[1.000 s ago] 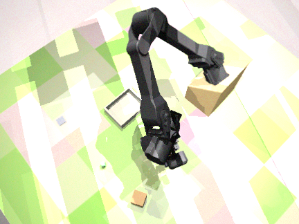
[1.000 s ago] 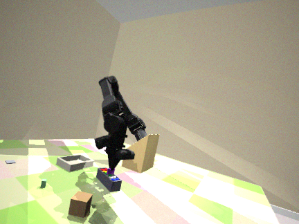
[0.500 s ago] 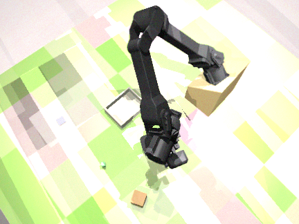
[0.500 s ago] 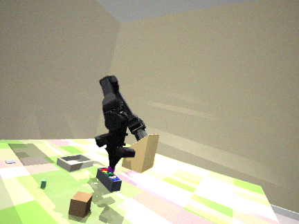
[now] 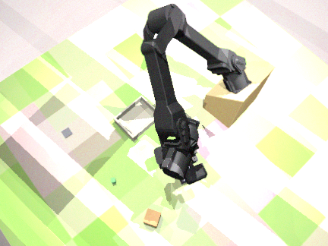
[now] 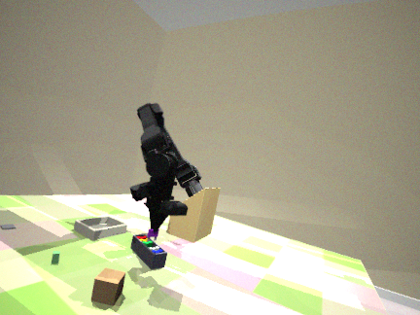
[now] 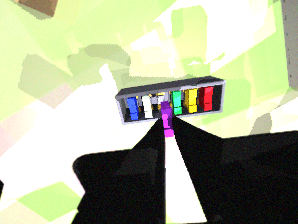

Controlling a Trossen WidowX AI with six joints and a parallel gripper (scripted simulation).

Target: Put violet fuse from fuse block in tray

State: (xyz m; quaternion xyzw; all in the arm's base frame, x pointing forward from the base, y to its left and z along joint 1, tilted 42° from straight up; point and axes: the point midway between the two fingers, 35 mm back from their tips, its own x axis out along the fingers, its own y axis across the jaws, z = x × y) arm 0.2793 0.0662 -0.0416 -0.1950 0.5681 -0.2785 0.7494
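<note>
The violet fuse (image 6: 153, 234) (image 7: 167, 123) is between the fingertips of my gripper (image 7: 167, 121), which is shut on it. In the exterior view the fuse hangs just above the dark fuse block (image 6: 146, 254) (image 7: 170, 86). In the wrist view an uncovered slot with metal clips shows behind the fuse, between the white fuse (image 7: 147, 107) and the green fuse (image 7: 177, 102). The blue fuse (image 7: 132, 108), yellow fuse (image 7: 191, 100) and red fuse (image 7: 207, 98) sit in the block. The arm hides most of the block in the top view. The grey tray (image 5: 124, 130) (image 6: 109, 232) holds nothing visible.
An orange-brown cube (image 5: 152, 218) (image 6: 108, 287) stands on the block's side away from the arm base. A small green piece (image 5: 113, 181) (image 6: 55, 259) and a flat grey square (image 5: 67, 132) (image 6: 8, 227) lie farther left. A tan wedge-shaped box (image 5: 224, 108) (image 6: 200, 216) is beneath the arm base.
</note>
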